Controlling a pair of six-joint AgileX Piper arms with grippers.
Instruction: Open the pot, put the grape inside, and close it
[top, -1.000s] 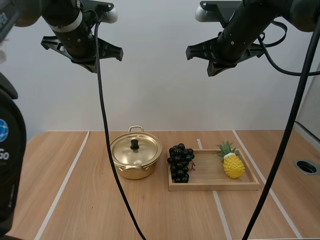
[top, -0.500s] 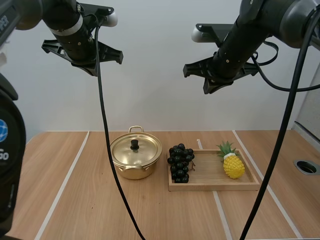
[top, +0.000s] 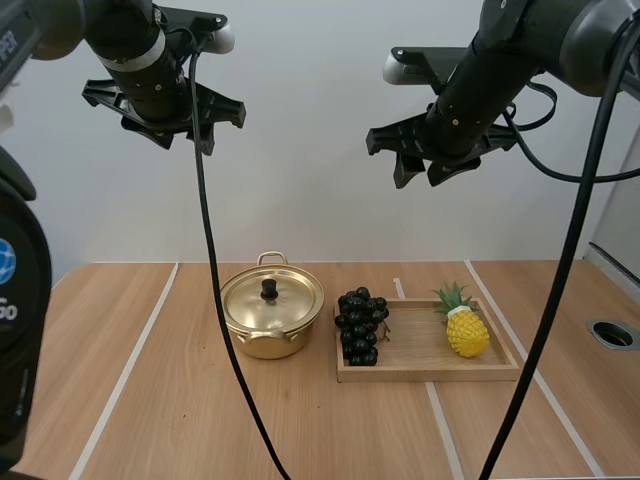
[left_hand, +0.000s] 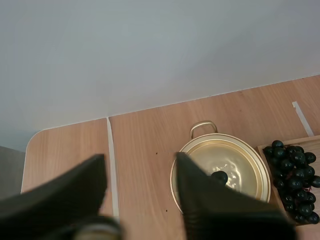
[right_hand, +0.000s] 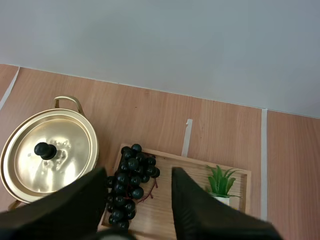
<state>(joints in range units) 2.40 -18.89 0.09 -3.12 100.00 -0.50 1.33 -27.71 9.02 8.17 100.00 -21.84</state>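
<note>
1. The left gripper (left_hand: 139, 160) hangs high over the table (top: 150, 400), fingers spread wide and nothing between them. Past them the wrist view looks down on the pot (top: 272, 318), so this arm looks lined up for the lid job.
2. The right gripper (right_hand: 137, 172) is just as wide and just as empty, also well above the table. The bunch of grapes (top: 360, 325) sits below its open fingers, which suggests the arms have split the work by side.
3. Down on the table, the gold pot is closed. The lid (top: 272, 298) sits flat with its black knob (top: 269, 289) dead centre, so opening has not begun.
4. The grapes lie at the wooden tray's (top: 430, 373) near-pot end, just beside the pot: a short carry once it is open.
5. A toy pineapple (top: 467, 330) stands at the tray's other end, apart from the grapes and out of the way.
6. Likely next is a move right and down by the left arm onto that knob. It is small and round, so the pinch must be centred or it may slip.
</note>
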